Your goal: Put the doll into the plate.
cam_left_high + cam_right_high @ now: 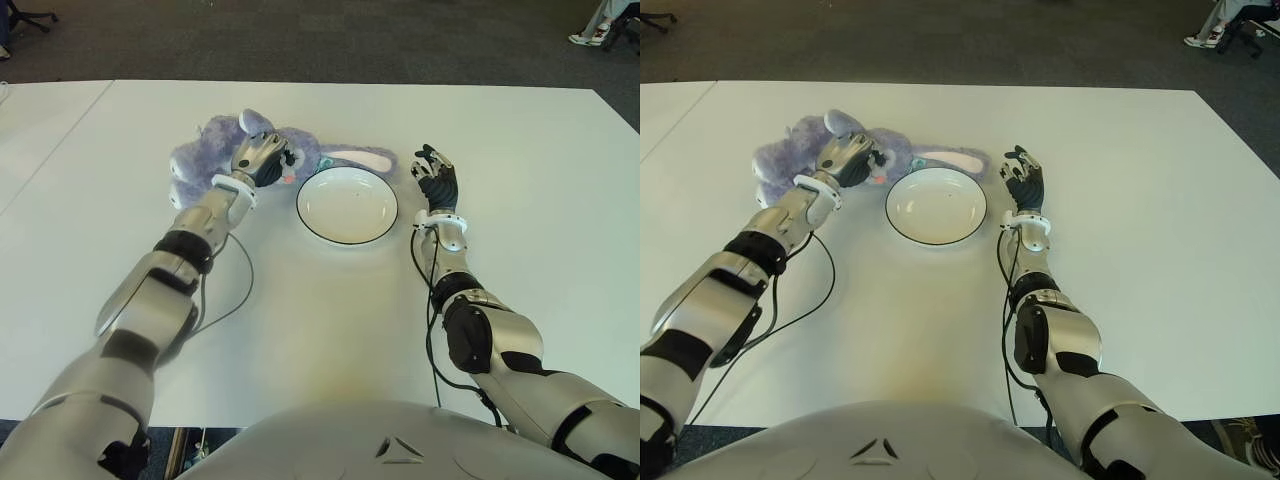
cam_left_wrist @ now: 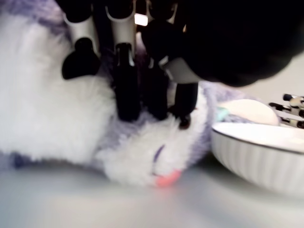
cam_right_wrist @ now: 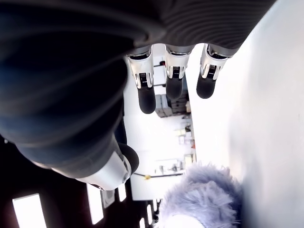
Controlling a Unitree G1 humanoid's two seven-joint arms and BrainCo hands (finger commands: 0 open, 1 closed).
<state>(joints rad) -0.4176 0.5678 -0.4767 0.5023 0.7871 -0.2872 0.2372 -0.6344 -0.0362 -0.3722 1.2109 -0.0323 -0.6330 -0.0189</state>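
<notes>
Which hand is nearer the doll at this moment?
Left. The left hand is on the doll, fingers pressed into its fur. The right hand shows across the plate, open and apart from the doll.

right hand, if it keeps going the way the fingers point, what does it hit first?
Looks free: the right hand points away across bare table, with the plate and doll off to its left. Height unclear.

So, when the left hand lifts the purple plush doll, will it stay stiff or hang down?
The fluffy purple-and-white plush doll will probably sag: the left hand has its fingers sunk into soft fur. Its long ear, lying beyond the white black-rimmed plate, may trail and catch the rim. It likely weighs little for its bulk.
</notes>
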